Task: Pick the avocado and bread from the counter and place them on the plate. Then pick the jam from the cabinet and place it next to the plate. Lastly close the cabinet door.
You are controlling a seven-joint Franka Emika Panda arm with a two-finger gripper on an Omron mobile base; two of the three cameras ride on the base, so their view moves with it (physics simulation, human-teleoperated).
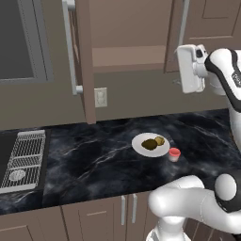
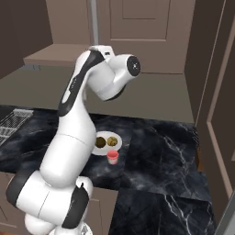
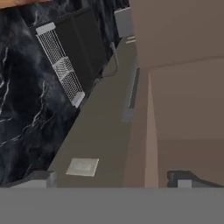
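Arm: the white arm is seen rising nearest the lens, in front of the plate.
Gripper: the gripper is raised high above the plate, beside the open cabinet shelf; whether its fingers are parted cannot be told.
Plate: the plate is set on the black marble counter.
Avocado: the avocado is laid on the plate.
Bread: the bread is laid on the plate, touching the avocado.
Jam: the jam is stood just right of the plate.
Cabinet door: the cabinet door is left open, up and left of the plate.

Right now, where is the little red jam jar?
The jam jar sits on the dark counter, just right of the plate in the left base view, between the plate and the counter's front edge.
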